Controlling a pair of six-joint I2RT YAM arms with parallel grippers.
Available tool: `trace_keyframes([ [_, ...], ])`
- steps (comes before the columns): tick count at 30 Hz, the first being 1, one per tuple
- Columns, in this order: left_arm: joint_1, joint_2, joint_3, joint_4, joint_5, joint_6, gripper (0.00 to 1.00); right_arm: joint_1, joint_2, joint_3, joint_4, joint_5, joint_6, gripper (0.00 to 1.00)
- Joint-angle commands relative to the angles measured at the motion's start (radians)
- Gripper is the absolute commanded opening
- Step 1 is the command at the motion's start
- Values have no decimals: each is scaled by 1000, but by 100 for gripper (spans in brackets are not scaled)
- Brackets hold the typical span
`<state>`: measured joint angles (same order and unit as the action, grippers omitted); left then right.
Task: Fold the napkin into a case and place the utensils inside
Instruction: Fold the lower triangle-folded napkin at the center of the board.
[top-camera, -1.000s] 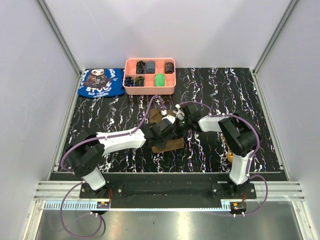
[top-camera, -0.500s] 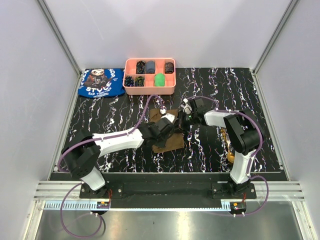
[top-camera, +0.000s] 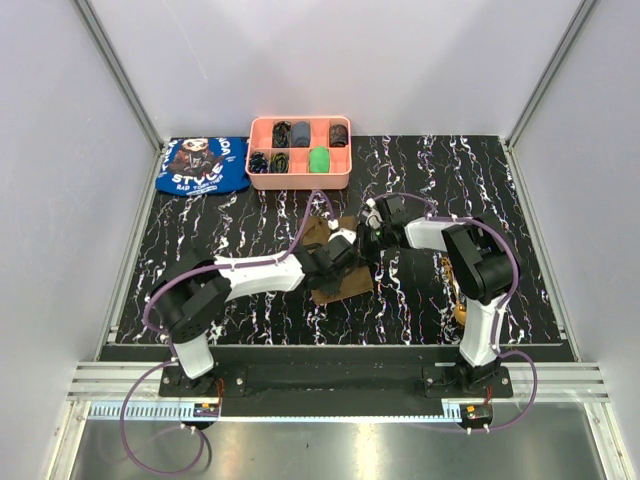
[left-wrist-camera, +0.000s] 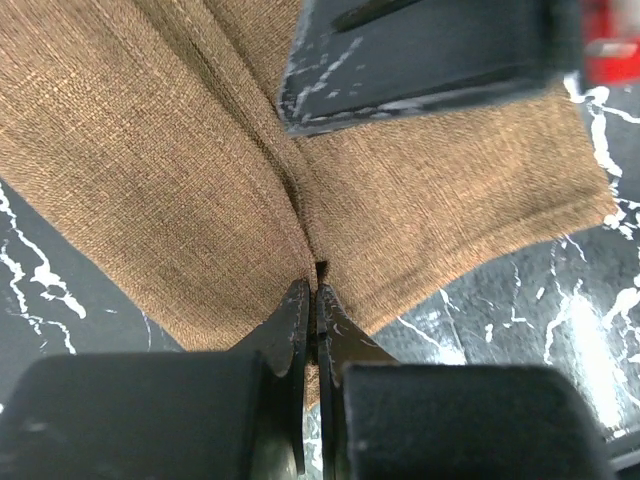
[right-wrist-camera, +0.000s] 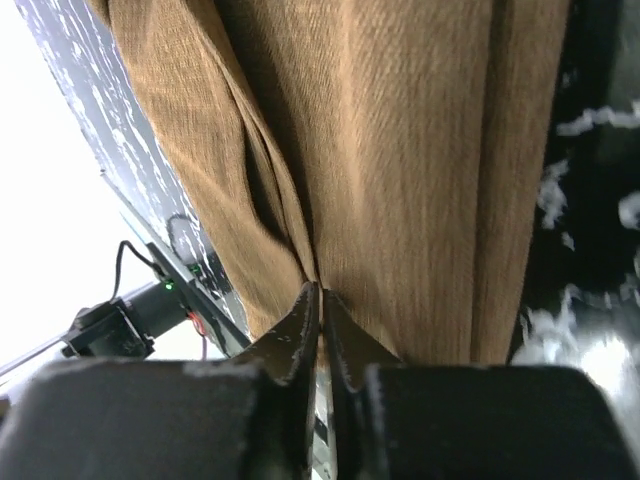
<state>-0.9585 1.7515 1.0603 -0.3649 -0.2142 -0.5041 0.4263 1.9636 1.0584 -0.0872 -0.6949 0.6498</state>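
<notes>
Left wrist view: left gripper pinches napkin fold; right gripper likewise. Looks soft, limp, light; best grabbed at edges.

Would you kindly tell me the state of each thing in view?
napkin: folded in layers, pinched on two sides
left gripper: shut on the napkin
right gripper: shut on the napkin
pink tray: open, holding small items
blue cloth: spread out, print up
utensils: on the table, outside the napkin
</notes>
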Motion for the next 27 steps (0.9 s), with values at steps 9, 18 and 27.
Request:
trace_keyframes([
  [9, 17, -20, -17, 104, -13, -56, 4, 34, -77, 91, -108, -29, -59, 16],
  [18, 30, -27, 21, 83, 4, -82, 8, 74, 26, 60, -10, -58, -22, 13],
  [27, 225, -246, -19, 84, 217, -120, 48, 57, 37, 28, -13, -3, -58, 9],
])
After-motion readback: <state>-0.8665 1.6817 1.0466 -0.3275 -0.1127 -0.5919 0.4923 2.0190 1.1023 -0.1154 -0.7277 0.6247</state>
